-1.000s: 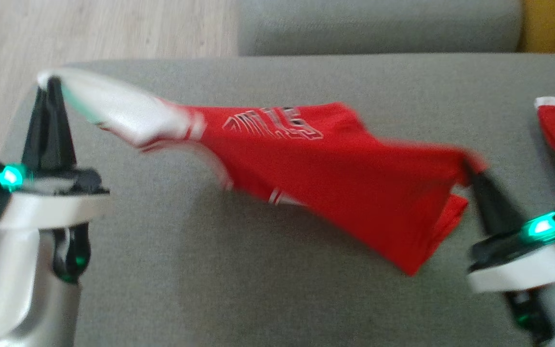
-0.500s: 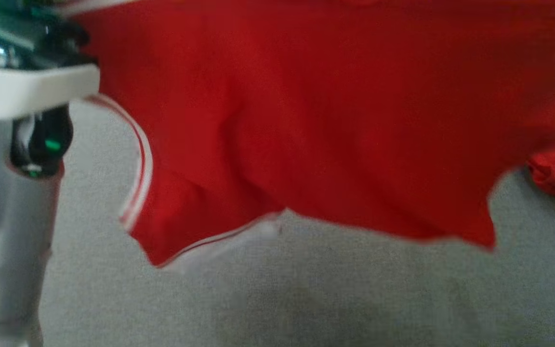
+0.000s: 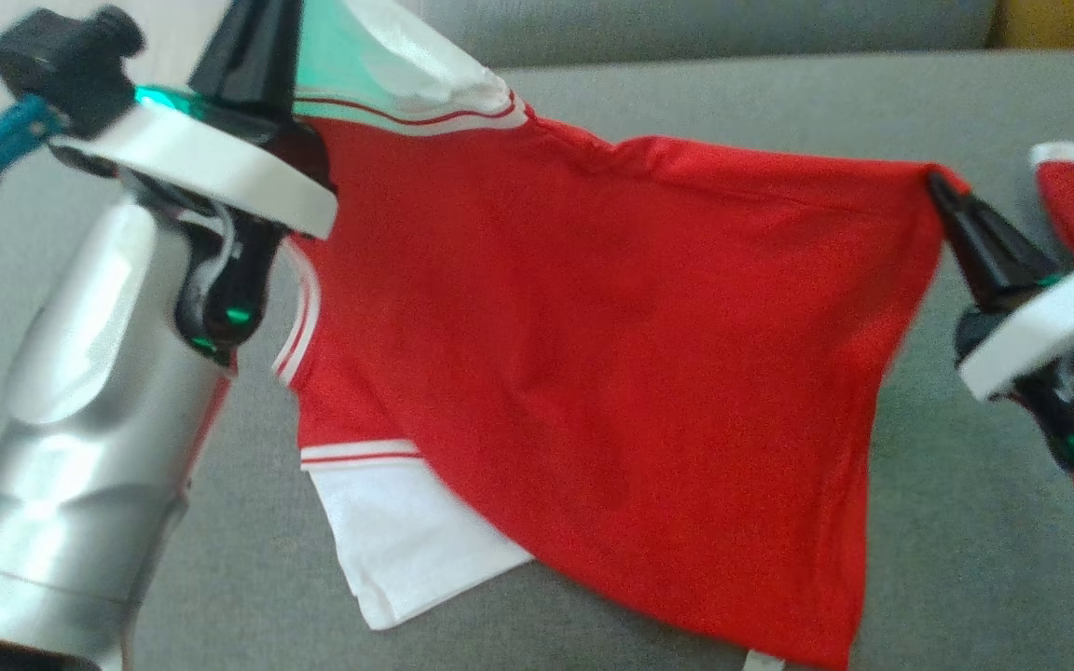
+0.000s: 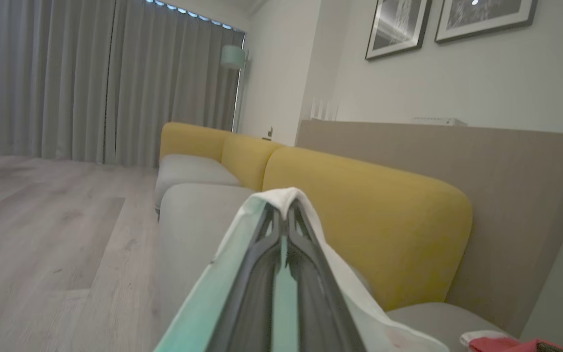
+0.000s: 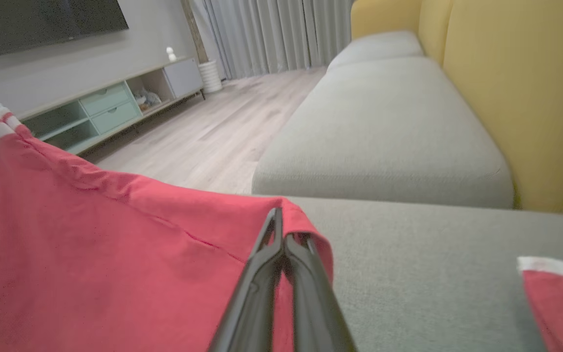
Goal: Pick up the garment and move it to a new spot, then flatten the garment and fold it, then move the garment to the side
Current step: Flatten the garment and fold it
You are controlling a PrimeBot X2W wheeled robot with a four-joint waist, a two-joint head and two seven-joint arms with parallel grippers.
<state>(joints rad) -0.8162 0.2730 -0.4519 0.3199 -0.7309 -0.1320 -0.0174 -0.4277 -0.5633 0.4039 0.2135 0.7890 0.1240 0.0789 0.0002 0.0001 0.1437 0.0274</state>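
Left end effector [image 4: 284, 215] clenched on the shirt's [image 3: 593, 326] white sleeve [image 3: 406, 65]; right end effector [image 3: 945, 191] clenched on a red corner. The shirt hangs stretched between them over the middle of the sofa seat [image 3: 966, 559]; can't tell if the lower edge touches it. Risks: both pinches sit at the fabric's very edge, so more tension could slip one. Loose sleeve [image 3: 406, 540] may tuck under on lay-down. Second garment [image 3: 1073, 200] at the seat's right edge could snag.

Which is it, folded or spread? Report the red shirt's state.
Spread: the red fabric shirt with white sleeves hangs as one open sheet, held up between the left gripper and right gripper.
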